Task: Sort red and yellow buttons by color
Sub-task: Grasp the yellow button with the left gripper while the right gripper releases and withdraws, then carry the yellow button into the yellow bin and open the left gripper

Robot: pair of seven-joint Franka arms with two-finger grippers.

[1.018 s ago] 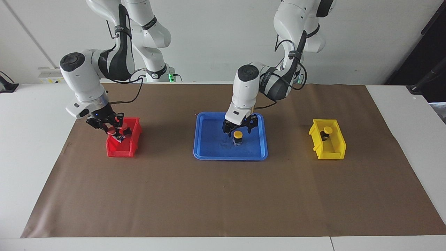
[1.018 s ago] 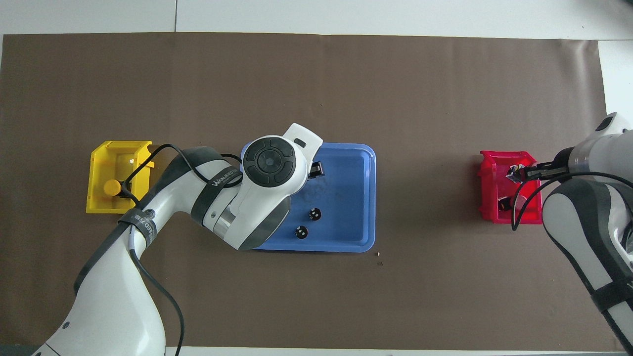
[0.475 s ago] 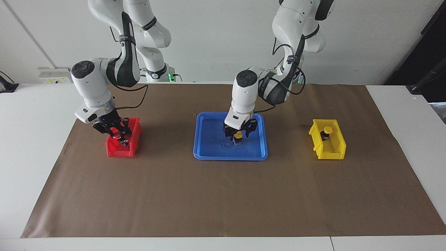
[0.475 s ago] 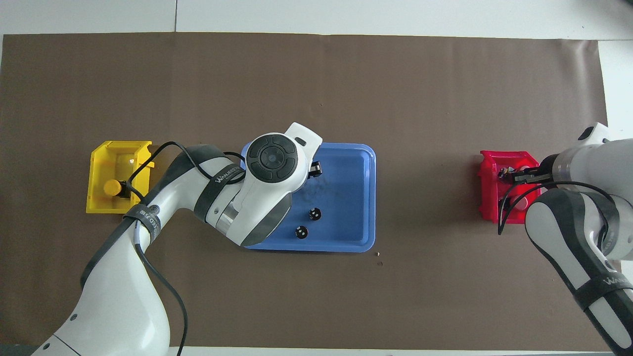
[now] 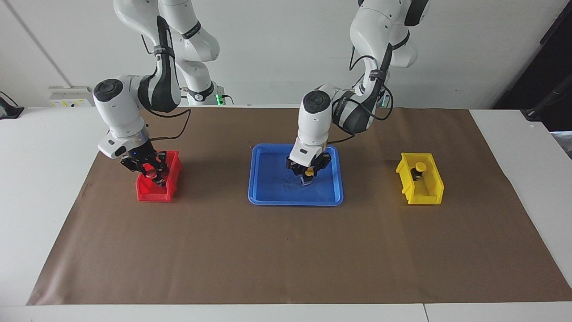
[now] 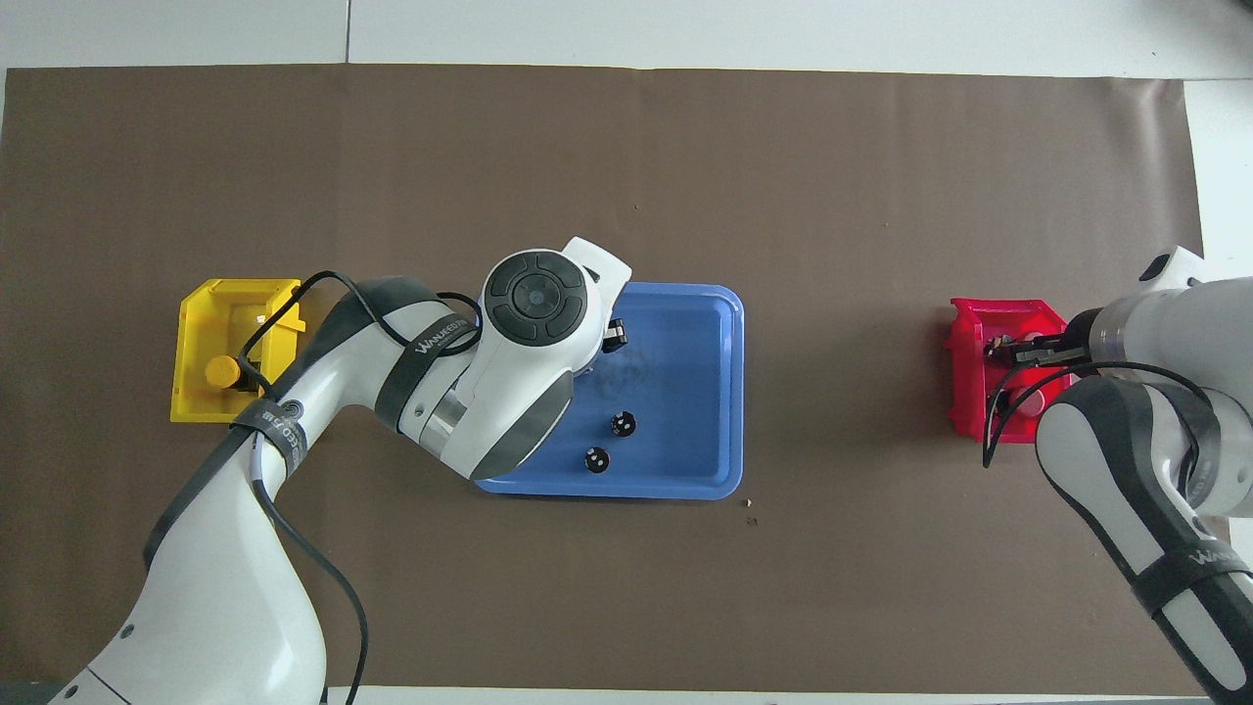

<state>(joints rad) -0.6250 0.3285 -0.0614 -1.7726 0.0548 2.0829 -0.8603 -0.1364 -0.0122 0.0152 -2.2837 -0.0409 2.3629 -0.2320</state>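
Both arms are mid-job. In the blue tray (image 5: 268, 197) the left claw (image 5: 307, 171) looks clamped round the last loose yellow button (image 5: 308, 170), presumably to carry it to the yellow bin (image 5: 430, 197), which holds the other yellow button (image 5: 420, 167). Two capless cylinders (image 6: 609, 442) stay behind in the tray. The right claw (image 5: 152, 172) is down in the red bin (image 5: 152, 193), gripping a red button (image 5: 147, 174), probably to drop it; a second red one is already in the bin.
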